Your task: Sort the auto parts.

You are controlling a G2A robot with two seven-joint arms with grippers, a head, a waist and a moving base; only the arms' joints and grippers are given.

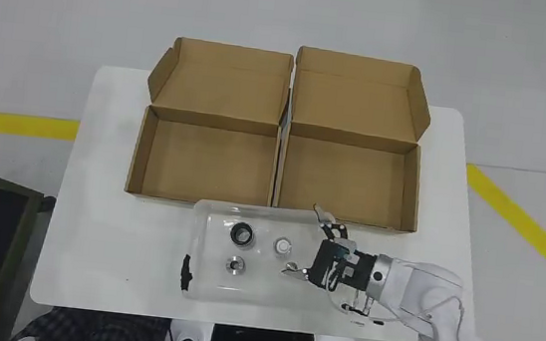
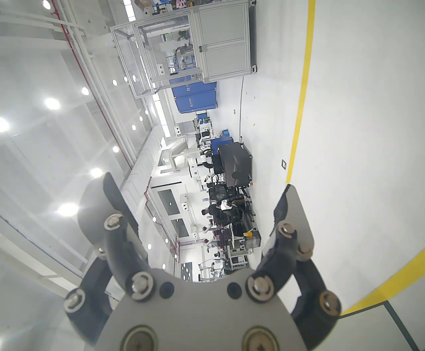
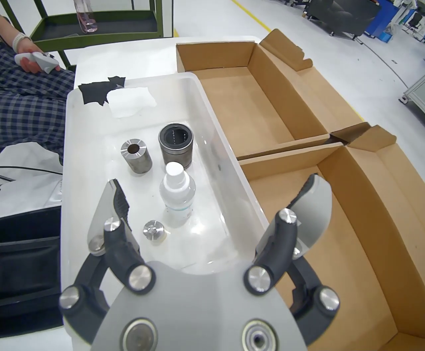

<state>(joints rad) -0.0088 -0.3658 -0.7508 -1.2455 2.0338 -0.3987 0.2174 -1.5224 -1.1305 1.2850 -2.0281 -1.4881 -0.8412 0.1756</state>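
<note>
A clear plastic bin [image 1: 210,214] [image 3: 212,109] lies at the table's front. It holds a black ring bearing [image 1: 242,235] [image 3: 175,144], a steel bushing [image 1: 234,264] [image 3: 136,155], a small white-capped bottle [image 1: 283,244] [image 3: 177,194] and a small metal cap [image 1: 293,269] [image 3: 153,230]. My right gripper [image 1: 305,242] [image 3: 215,196] hovers open over the bin's right end, one finger above the bin floor near the cap, the other past the bin wall over a box. Nothing is between its fingers. My left gripper [image 2: 199,189] is open and holds nothing, with the hall beyond it.
Two open cardboard boxes sit side by side behind the bin, a left box [image 1: 204,163] [image 3: 252,99] and a right box [image 1: 347,183] [image 3: 332,232], lids folded back. Black tape [image 3: 99,91] and a white label mark the bin's left end.
</note>
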